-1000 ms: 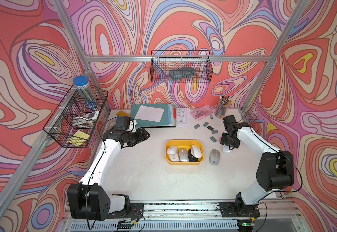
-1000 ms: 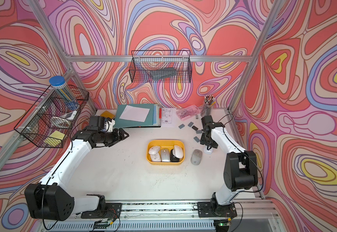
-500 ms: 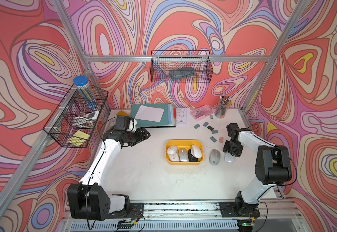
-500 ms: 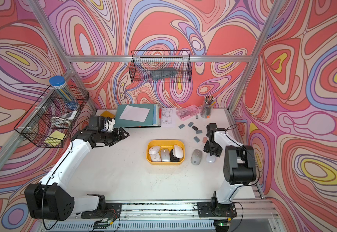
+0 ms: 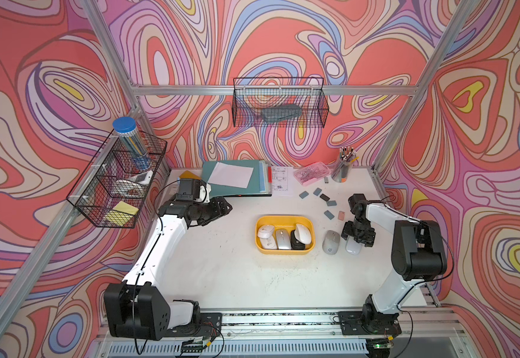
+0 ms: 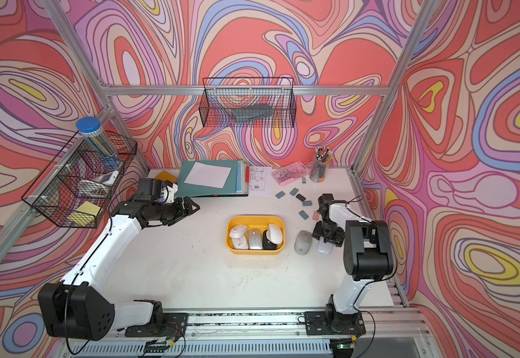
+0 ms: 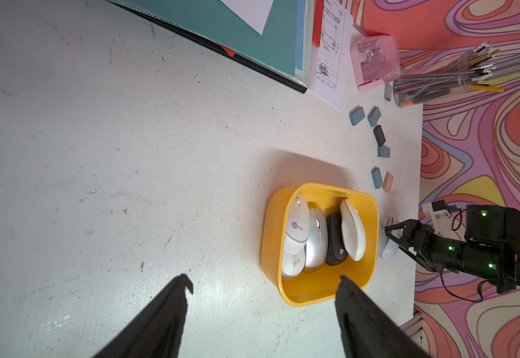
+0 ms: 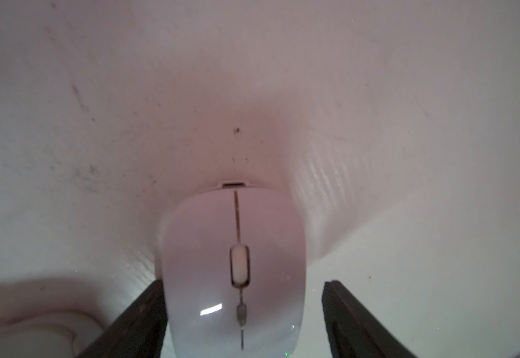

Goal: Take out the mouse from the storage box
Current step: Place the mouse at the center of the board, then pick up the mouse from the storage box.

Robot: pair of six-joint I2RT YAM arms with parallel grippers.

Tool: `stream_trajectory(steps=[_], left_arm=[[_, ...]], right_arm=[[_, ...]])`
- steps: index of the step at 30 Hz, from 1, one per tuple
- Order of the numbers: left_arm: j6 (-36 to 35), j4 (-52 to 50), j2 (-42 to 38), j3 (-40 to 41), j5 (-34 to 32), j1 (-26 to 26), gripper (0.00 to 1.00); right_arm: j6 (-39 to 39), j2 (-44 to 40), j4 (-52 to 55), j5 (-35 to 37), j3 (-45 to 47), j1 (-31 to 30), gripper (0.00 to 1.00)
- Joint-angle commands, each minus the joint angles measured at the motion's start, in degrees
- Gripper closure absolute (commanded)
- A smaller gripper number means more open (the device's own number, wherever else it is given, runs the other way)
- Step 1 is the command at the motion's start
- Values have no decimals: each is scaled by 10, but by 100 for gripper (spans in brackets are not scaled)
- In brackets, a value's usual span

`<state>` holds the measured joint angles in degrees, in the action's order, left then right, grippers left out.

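Item: white mouse, lying outside storage box. Right gripper straddling it, jaws parted, not clamping. I'm judging lift-clear next. Left gripper gaping, empty.

Several mice in storage box; two mice just right.
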<state>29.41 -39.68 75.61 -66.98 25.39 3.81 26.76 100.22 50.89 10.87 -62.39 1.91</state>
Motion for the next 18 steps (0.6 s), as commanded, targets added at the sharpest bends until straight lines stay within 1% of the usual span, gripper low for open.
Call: stream_trajectory(steps=[1,3,5,8,10,13,15,18], left_arm=[[-1,2,8,4,3,-2,20],[-1,2,8,4,1,-2,20],[-1,3,9,4,-4,-2,19],[-1,2,10,4,-7,-2,20],[-1,1,11,4,-9,-2,20],[0,1,13,4,-10,-2,19],[-1,0,15,4,-9,-2,20],[-1,0,15,4,-5,-2,19]], right_arm=[[11,-76,11,14,-12,0,21],[3,-124,20,4,-34,-9,21],[-7,-148,43,-7,-69,-34,22],[-6,-155,64,-9,-117,-127,22],[10,-137,65,-15,-150,-212,23],[30,-78,50,-47,-202,-318,23],[34,-34,33,-73,-230,-361,23],[43,17,-1,-112,-245,-389,23]])
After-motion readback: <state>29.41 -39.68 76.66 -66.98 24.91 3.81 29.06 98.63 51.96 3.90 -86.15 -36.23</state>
